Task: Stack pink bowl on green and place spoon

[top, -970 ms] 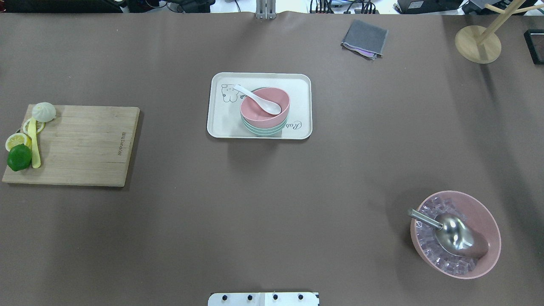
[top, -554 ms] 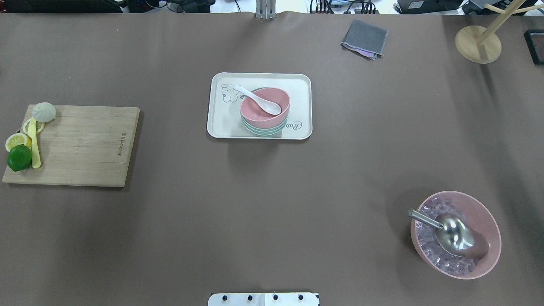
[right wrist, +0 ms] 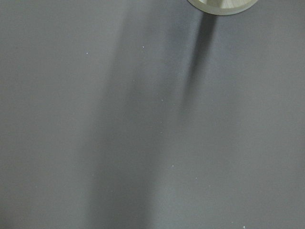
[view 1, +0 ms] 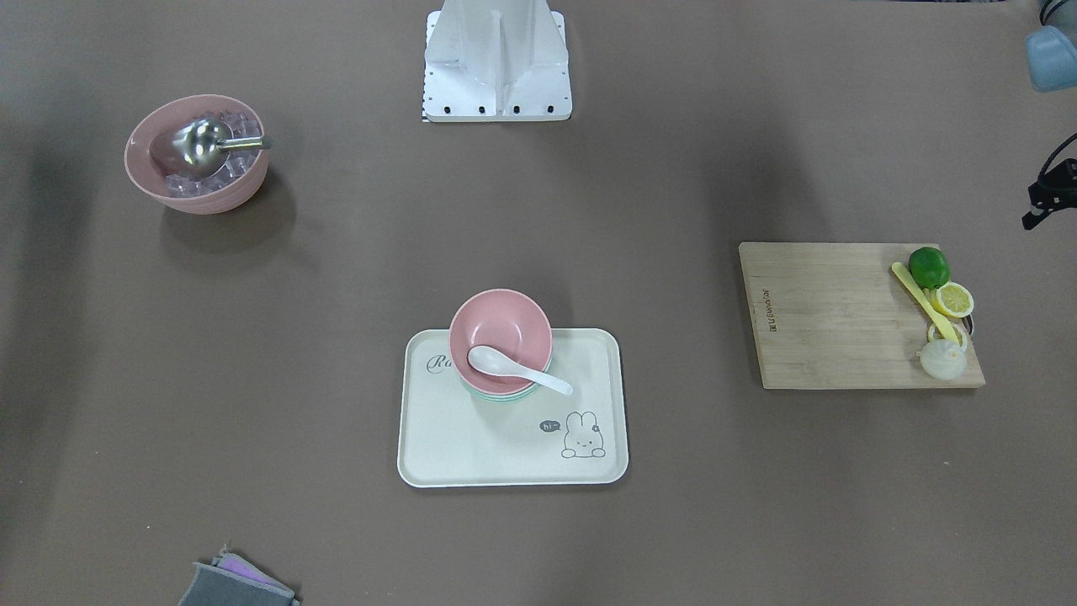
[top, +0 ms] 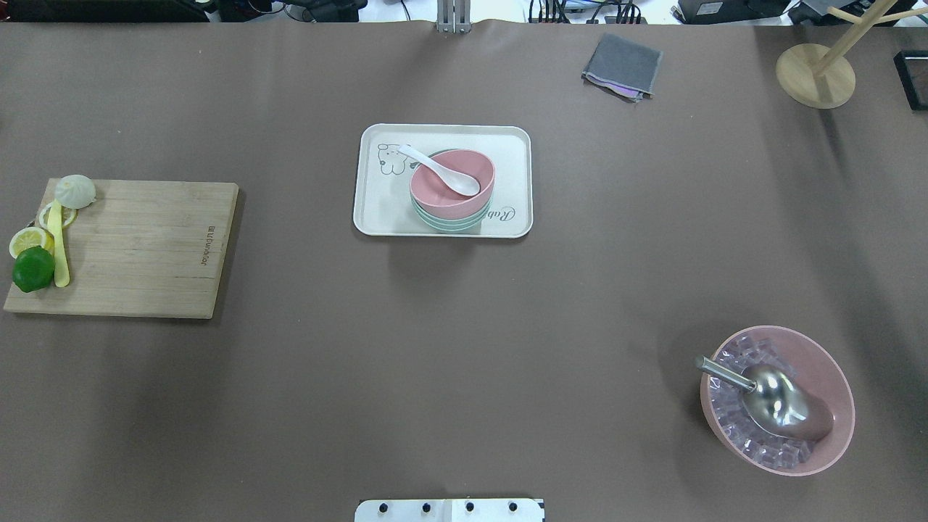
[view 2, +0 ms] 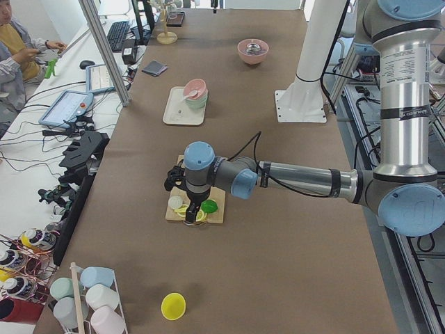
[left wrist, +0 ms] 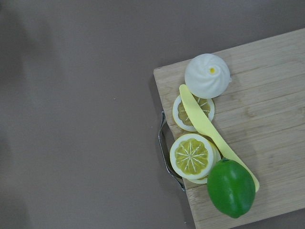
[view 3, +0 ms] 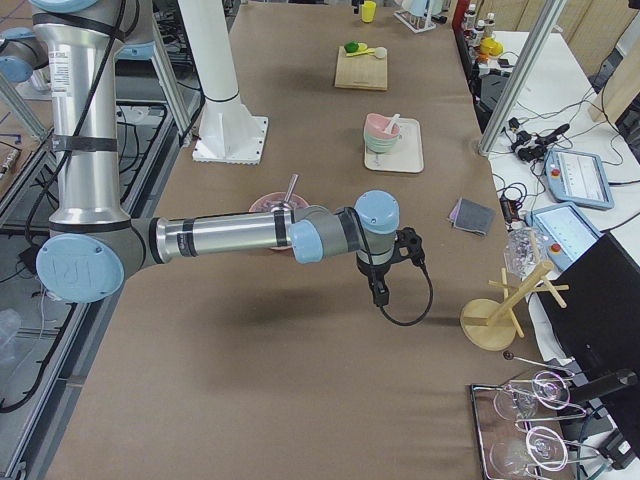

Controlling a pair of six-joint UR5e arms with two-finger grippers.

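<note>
While the pink bowl [top: 435, 190] is sitting nested in the green bowl [top: 446, 223] on the cream tray [top: 509, 151], the white spoon [top: 444, 172] is lying in it, handle leaning over the rim; whether the left gripper [view 2: 189, 213] and right gripper [view 3: 379, 296] are spread, I cannot tell

pink bowl [top: 435, 192] atop green bowl [top: 449, 222], perhaps two, white spoon [top: 442, 172] inside

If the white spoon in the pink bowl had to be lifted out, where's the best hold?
Take the spoon by its handle, where it overhangs the rim of the pink bowl above the tray. Come straight down, closing across the handle's narrow width; the scoop end lies low inside the bowl, walled in.
</note>
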